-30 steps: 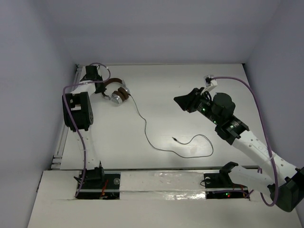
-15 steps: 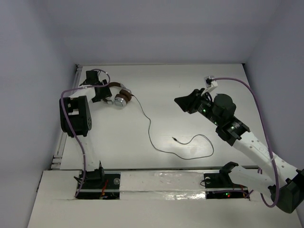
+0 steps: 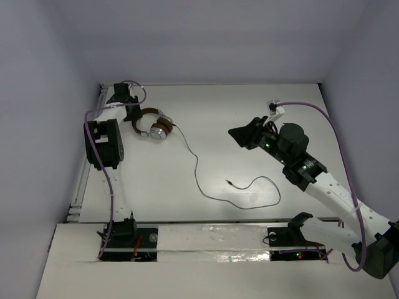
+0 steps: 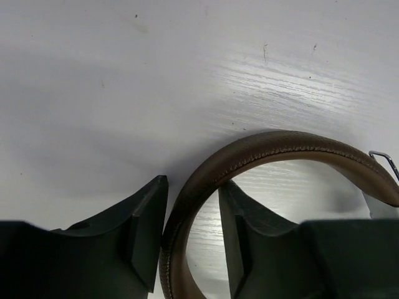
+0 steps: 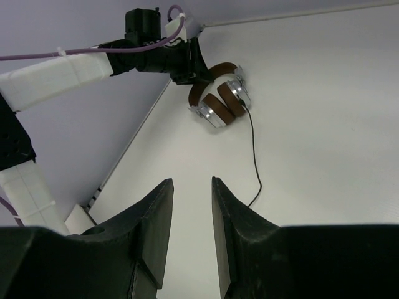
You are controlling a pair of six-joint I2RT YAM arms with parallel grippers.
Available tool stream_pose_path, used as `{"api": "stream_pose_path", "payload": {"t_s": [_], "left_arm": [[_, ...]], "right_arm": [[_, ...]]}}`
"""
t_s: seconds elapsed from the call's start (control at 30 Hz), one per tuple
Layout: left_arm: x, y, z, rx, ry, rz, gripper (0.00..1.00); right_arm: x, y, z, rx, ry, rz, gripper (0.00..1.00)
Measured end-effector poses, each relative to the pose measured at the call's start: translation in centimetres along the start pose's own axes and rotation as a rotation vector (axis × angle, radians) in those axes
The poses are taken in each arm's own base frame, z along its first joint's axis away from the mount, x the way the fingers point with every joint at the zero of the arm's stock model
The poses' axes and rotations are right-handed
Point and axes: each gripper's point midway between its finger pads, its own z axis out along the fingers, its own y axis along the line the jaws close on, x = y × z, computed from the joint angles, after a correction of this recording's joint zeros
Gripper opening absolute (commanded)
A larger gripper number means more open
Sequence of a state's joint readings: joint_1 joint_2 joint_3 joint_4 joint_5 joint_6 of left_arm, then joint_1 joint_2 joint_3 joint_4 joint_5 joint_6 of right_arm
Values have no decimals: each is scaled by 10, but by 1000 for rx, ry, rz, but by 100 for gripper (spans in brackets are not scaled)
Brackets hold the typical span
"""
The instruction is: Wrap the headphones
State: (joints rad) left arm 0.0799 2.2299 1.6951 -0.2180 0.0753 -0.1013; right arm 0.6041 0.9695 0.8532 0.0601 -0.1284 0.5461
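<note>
Brown-banded headphones [image 3: 154,126] sit inside left pincer [image 4: 193,187], clamp unclear; right pincer [image 5: 191,184] released, empty; cord [image 3: 196,171] lies fully loose on worktop [image 3: 224,109], so wrapping not started.

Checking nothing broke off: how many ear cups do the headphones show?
2. The ear cups sit side by side at the table's far left: one toward the left wall, the other right of it, where the cord attaches.

headphones [image 4: 274,148] cut off at left wrist view's edges; jack plug [image 3: 229,182] tiny.
</note>
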Motion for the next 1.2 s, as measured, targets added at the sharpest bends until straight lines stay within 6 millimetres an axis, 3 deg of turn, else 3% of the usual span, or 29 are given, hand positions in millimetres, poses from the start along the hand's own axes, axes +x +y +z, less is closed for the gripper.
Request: {"api": "stream_pose_path", "payload": {"t_s": [0.2, 0.23, 0.5, 0.6, 0.63, 0.73, 0.83, 0.9, 0.93, 1.03, 1.07, 1.2], "left_arm": [[3, -2, -1, 23, 15, 23, 8], [4, -3, -1, 26, 18, 28, 0], [7, -5, -3, 43, -22, 22, 0], [11, -9, -9, 67, -20, -1, 0], [13, -11, -12, 80, -14, -12, 0], [15, -22, -28, 133, -3, -41, 0], [6, -35, -60, 183, -29, -62, 0], [-10, -46, -93, 222, -84, -83, 0], [-19, -52, -112, 246, -121, -97, 0], [-48, -70, -176, 334, -237, -124, 0], [-59, -78, -202, 381, -282, -130, 0], [-74, -101, -255, 518, -351, -143, 0]], "right_arm": [[-1, -1, 0, 7, -6, 0, 37], [-1, -2, 0, 11, -7, 0, 37], [-5, -6, 0, 37, -28, -1, 37], [-7, -6, -1, 36, -35, -7, 20], [-8, -5, -2, 36, -36, -8, 4], [-8, -5, -2, 31, -36, -12, 0], [-8, 0, -2, 9, -35, -18, 2], [-9, 2, -1, -4, -35, -25, 14], [-9, 2, 0, -10, -35, -31, 29], [-4, 0, 6, -13, -18, -40, 54], [-2, -1, 9, -12, -14, -39, 56], [16, -14, 26, 8, 37, -47, 63]]}}
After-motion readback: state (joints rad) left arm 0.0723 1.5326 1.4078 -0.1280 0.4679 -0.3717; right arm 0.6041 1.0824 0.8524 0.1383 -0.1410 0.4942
